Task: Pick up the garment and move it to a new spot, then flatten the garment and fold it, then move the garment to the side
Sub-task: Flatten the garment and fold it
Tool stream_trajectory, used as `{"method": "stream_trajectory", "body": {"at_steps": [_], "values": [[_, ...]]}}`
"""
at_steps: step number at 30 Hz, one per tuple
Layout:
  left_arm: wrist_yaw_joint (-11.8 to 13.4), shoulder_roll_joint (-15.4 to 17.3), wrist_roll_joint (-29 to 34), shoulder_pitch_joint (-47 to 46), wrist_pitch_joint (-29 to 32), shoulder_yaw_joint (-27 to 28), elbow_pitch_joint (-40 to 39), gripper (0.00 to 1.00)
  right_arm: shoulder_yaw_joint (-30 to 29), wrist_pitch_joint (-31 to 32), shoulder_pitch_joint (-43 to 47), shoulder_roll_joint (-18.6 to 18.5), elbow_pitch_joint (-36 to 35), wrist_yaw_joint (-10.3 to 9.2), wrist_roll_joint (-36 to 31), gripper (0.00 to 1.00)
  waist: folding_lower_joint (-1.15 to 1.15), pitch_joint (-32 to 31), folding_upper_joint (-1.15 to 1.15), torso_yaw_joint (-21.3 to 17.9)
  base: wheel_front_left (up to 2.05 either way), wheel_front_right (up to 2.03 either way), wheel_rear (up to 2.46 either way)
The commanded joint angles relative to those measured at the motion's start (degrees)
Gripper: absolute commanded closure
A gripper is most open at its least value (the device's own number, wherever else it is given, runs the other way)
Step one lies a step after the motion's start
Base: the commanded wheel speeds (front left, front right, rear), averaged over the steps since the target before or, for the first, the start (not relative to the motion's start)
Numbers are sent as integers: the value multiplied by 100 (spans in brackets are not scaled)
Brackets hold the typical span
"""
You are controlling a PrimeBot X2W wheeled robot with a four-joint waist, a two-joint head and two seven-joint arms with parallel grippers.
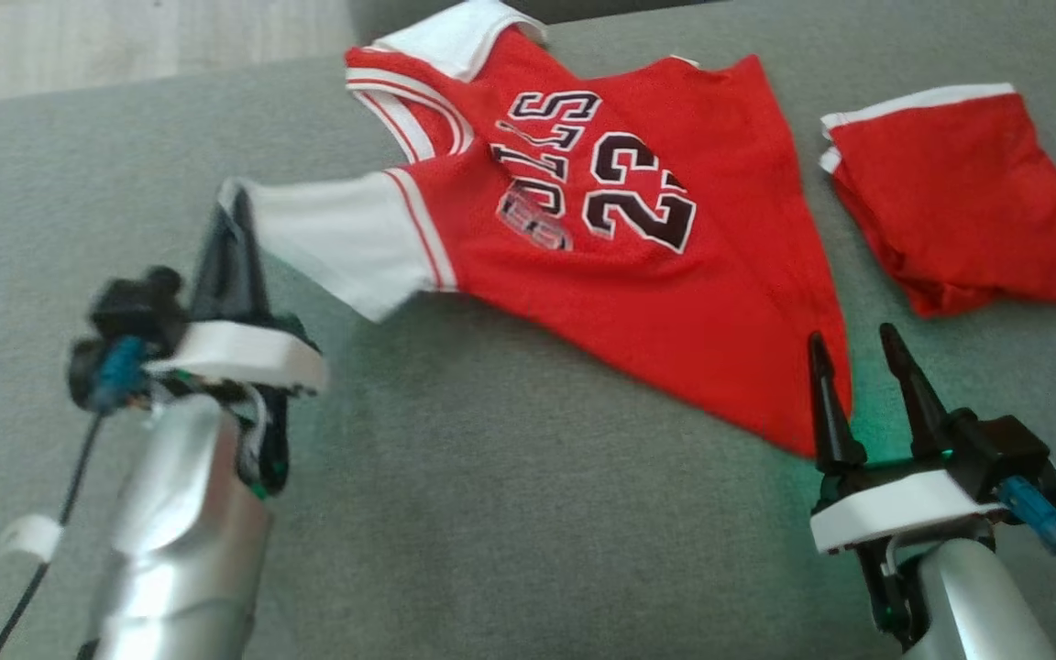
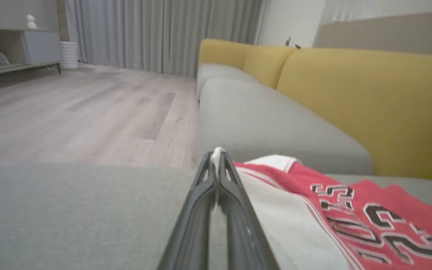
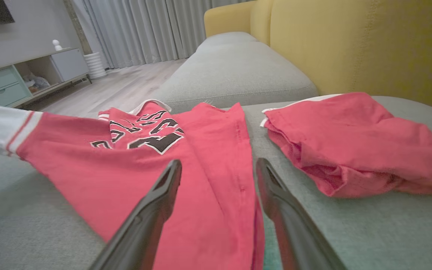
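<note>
my left jaws: clamped on white sleeve of jersey (image 1: 620, 275) | my right jaws: apart at its hem | jersey lies on sofa (image 1: 491, 513)

on the chest of the red jersey (image 1: 638, 266) you can read a large black number 23 (image 1: 640, 192) edged in white, sideways in the head view. next to it a row of black letters (image 1: 551, 128) ends in "lls"; the letters before those are creased and blurred. a small patch (image 1: 533, 218) beside them is too blurred to read.
</note>
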Motion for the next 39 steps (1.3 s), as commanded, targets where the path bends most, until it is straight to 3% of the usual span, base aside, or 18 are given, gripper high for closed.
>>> {"method": "stream_trajectory", "body": {"at_steps": [1, 8, 22, 24, 25, 36, 39], "values": [[80, 153, 71, 108, -68, 352, -544, 100, 168, -62, -95, -14, -134, -4, -50, 0, 0, -73, 0, 117, 0, 0, 0], [85, 102, 247, 672, -70, 702, -1187, 100, 189, -62, -59, -14, -9, -4, -105, 0, 0, -167, 0, 399, 0, 0, 0], [-40, 4, 365, 1677, -71, 1072, -985, 98, 168, -62, -67, -14, 349, -4, -87, 0, 0, -386, 0, 807, 0, 0, 0], [-68, -14, 380, 1700, -71, 1035, -902, 13, 169, -62, -73, -14, 368, -4, -80, 0, 0, -408, 0, 835, 0, 0, 0], [-64, -23, 385, 1696, -71, 1031, -881, 0, 170, -62, -77, -14, 375, -4, -78, 0, 0, -420, 0, 848, 0, 0, 0], [-150, -124, 448, 1597, -71, 883, -1643, 0, -100, 11, -454, -14, 360, -4, -247, 0, 0, -359, 0, 1011, 0, 0, 0], [-170, -138, 403, 1569, -71, 726, -1821, 0, -534, 628, -1009, -14, 593, -4, -240, 0, 0, -197, 0, 1111, 0, 0, 0]]}}
